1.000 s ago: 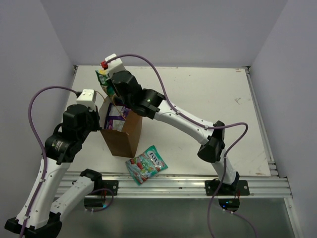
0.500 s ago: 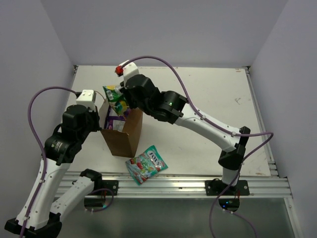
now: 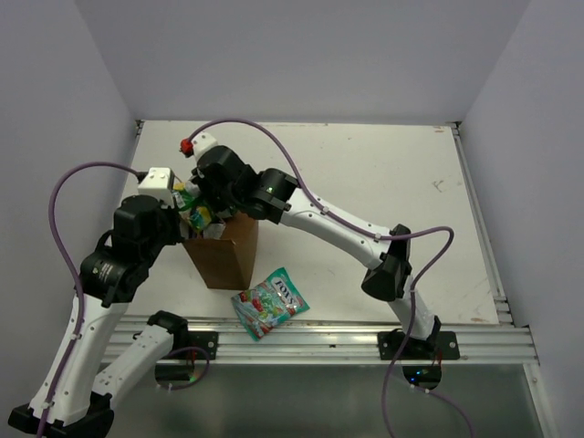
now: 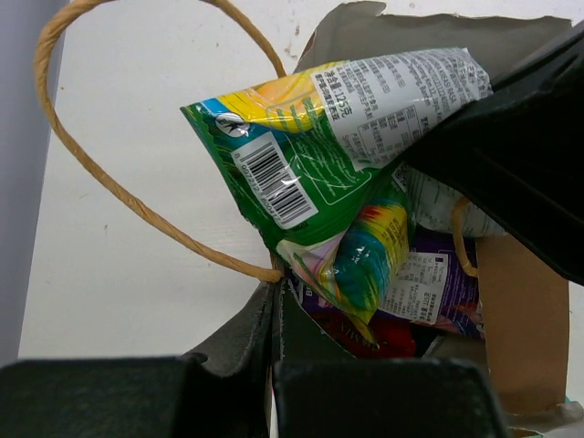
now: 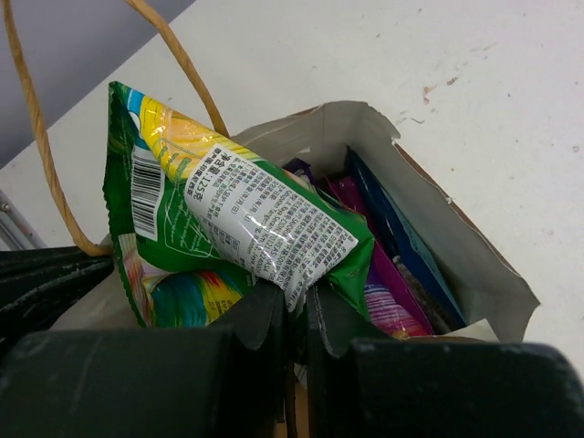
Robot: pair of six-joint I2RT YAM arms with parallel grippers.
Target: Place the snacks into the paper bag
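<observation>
Green packet [image 5: 228,228] pinched in right jaws, above bag [image 5: 461,265].

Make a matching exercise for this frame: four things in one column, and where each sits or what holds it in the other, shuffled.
1. green packet
2. teal packet
3. purple packet
4. paper bag

A. lying flat on the table
B. rim pinched by the left claw
C. down inside the bag
D. gripped by the right claw at the bag's mouth

Pairs: 1-D, 2-A, 3-C, 4-B
</observation>
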